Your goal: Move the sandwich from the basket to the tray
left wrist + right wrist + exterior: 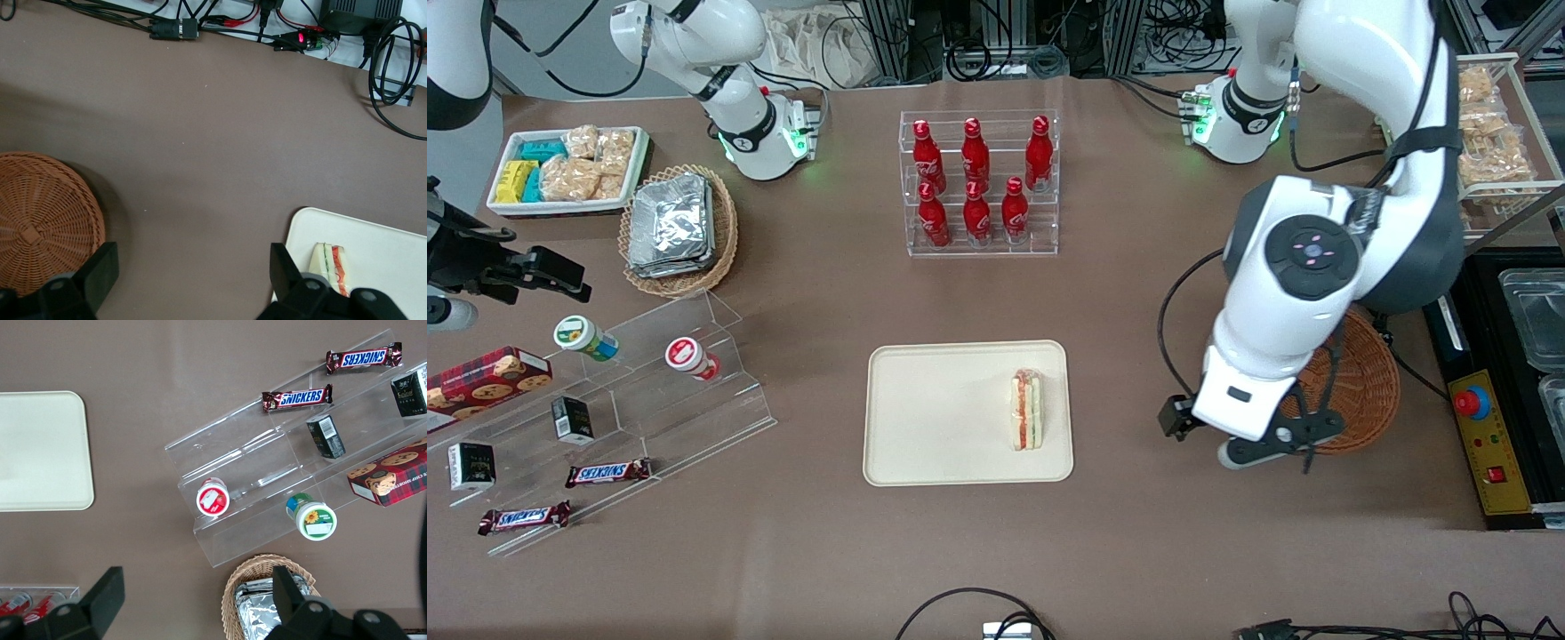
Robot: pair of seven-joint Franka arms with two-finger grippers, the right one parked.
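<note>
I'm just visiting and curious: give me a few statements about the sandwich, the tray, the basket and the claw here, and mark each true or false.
1. The triangular white-bread sandwich lies on the flat cream-beige tray. True.
2. The round reddish-brown wicker basket holds a sandwich. False: its visible part is bare.
3. The left arm's gripper is clamped on the sandwich. False: it is open, holding nothing, over the brown table between basket and tray.
4. Red bottles stand in a clear rack. True.
5. The basket sits on the tray. False: it rests on the table, apart from it.

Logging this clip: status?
Left gripper open, empty, over bare table between reddish-brown wicker basket and cream rectangular tray. White-bread triangular sandwich on tray. Nothing in the way.
</note>
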